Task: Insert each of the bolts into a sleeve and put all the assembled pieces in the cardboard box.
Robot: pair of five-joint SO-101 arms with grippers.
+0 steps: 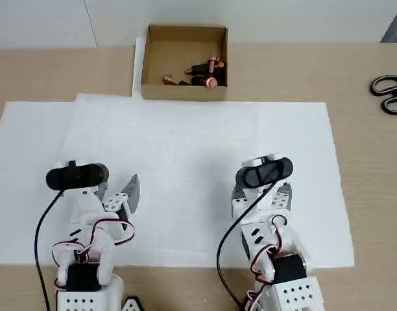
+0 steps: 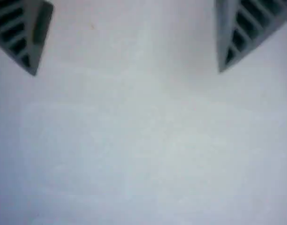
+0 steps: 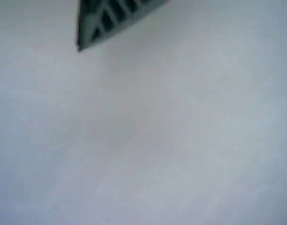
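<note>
Left gripper (image 2: 127, 70) and right gripper (image 1: 261, 194) parked at the near edge; assembled pieces (image 1: 202, 72) in the cardboard box (image 1: 185, 27).
Left gripper is released, jaws wide apart with nothing between them, close above the white paper (image 1: 185, 142). Right gripper also appears spread and carries nothing. All visible copper-and-black pieces lie together in the box, at the far side of the table and well apart from both arms. Judged from this, loading is finished and the step in hand is a hold at rest. Keep both arms drawn back and low. Do not drag a fingertip across the paper, since a shifted sheet could nudge the box.
</note>
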